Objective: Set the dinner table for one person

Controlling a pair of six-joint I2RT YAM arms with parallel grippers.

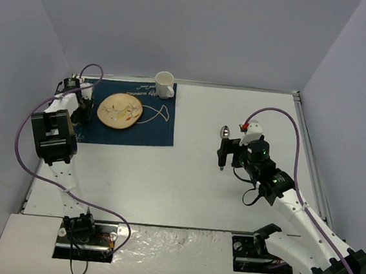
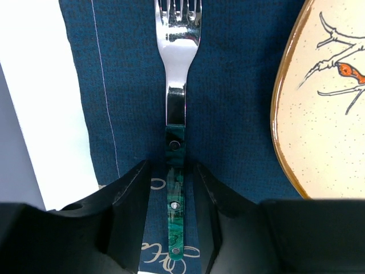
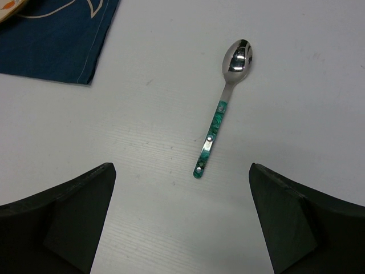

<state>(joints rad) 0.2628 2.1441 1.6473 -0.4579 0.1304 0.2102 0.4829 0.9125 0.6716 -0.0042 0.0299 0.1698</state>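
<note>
Straddling the green handle of a fork (image 2: 177, 68), the left end effector (image 2: 171, 171) is released, its 2 fingers (image 2: 128, 194) flanking the handle with narrow gaps. The fork lies on the blue mat (image 2: 228, 85) beside the plate (image 2: 325, 114). The right end effector (image 3: 181, 171) hangs spread wide above 1 spoon (image 3: 219, 120), which lies flat on the white worktop (image 3: 142, 142), apart from the mat. A white cup (image 1: 164, 85) stands at the mat's far corner.

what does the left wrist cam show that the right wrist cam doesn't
Left wrist only: a green-handled fork lying on the dark blue mat, its handle between the open left gripper fingers. Right wrist only: a green-handled spoon on the bare white table, ahead of the wide-open right gripper. Both: that mat and the table.
</note>
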